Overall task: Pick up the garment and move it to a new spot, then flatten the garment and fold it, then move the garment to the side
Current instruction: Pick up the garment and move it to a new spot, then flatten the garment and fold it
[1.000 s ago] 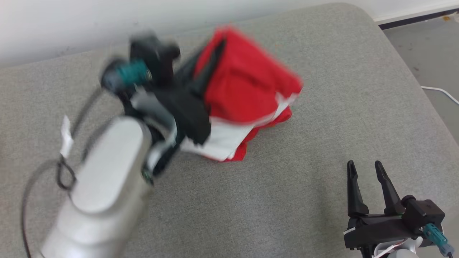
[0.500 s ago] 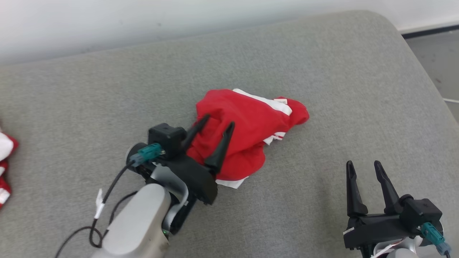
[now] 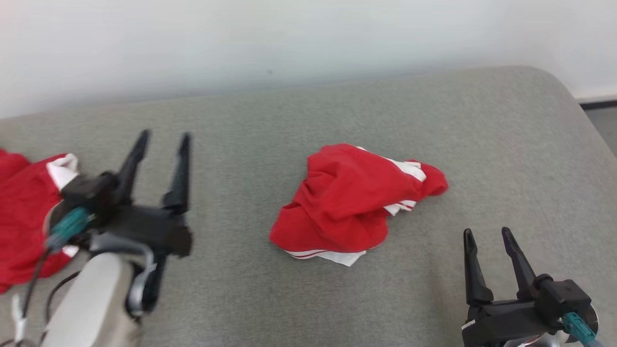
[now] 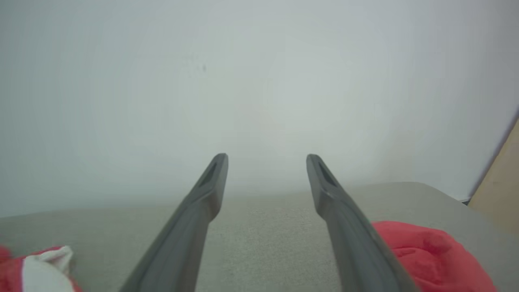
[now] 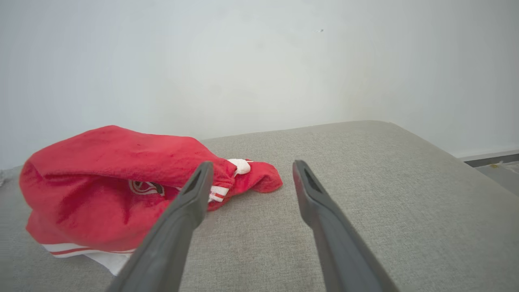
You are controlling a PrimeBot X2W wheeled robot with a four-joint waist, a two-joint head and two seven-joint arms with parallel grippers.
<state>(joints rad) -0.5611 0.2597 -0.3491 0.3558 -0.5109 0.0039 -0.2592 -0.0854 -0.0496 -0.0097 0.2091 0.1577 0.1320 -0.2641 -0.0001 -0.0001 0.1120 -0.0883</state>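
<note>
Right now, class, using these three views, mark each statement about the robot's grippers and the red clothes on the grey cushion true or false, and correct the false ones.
1. The left gripper is shut on the middle red garment. False: it is open, holds nothing and stands apart from that garment, to its left.
2. The middle red garment lies crumpled on the grey cushion. True.
3. The right gripper is open and empty. True.
4. A second red and white garment lies at the robot's far right. False: it lies at the far left, near the left gripper.
</note>
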